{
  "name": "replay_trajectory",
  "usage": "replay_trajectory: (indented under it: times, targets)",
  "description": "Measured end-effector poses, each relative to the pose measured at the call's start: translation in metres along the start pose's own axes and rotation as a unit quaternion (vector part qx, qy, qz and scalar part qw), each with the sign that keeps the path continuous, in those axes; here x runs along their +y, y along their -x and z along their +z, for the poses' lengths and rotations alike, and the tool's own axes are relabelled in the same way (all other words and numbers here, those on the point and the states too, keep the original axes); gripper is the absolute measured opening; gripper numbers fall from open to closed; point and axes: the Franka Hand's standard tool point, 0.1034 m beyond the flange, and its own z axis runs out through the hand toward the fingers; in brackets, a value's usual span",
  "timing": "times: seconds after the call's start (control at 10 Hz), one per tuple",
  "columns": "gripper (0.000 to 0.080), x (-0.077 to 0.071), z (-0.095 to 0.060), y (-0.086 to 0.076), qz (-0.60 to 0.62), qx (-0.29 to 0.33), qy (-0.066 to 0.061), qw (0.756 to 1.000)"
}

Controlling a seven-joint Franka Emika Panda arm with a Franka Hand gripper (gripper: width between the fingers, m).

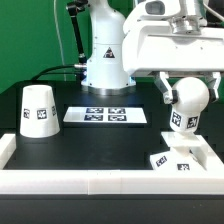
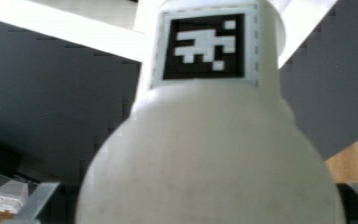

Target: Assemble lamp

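Observation:
My gripper (image 1: pixel 188 86) is shut on the round end of the white bulb (image 1: pixel 181 119) at the exterior view's right. It holds the bulb upright, tagged neck down, on top of the raised lamp base (image 1: pixel 172 161) by the front right corner. In the wrist view the bulb (image 2: pixel 202 140) fills the picture, with its tag on the neck. The gripper (image 2: pixel 197 208) has a finger at each side of the bulb. The cone shade (image 1: pixel 38 110) stands alone at the exterior view's left, wide end down.
The marker board (image 1: pixel 106 115) lies flat in the middle of the black table. A low white wall (image 1: pixel 90 182) runs along the front edge and both sides. The arm's white pedestal (image 1: pixel 104 60) stands at the back.

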Motion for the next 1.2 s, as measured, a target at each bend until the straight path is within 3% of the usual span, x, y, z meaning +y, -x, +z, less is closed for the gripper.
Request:
replay_trajectory:
  times: [0.5,0.6,0.7,1.0,1.2]
  targets:
    - [0.0579,-0.0007,0.0000,0.0055,-0.001,0.004,0.004,1.000]
    - [0.0675,-0.0007,-0.0005,0.0052,-0.001,0.004,0.003,1.000]
    - [0.0692,-0.0005,-0.0012,0.0047,-0.001,0.005,0.004,1.000]
    - [0.0698,-0.0006,-0.0004,0.0056,-0.001,0.004,0.004,1.000]
    - [0.0699,-0.0020,-0.0038,0.0057,0.001,-0.009,-0.003,1.000]
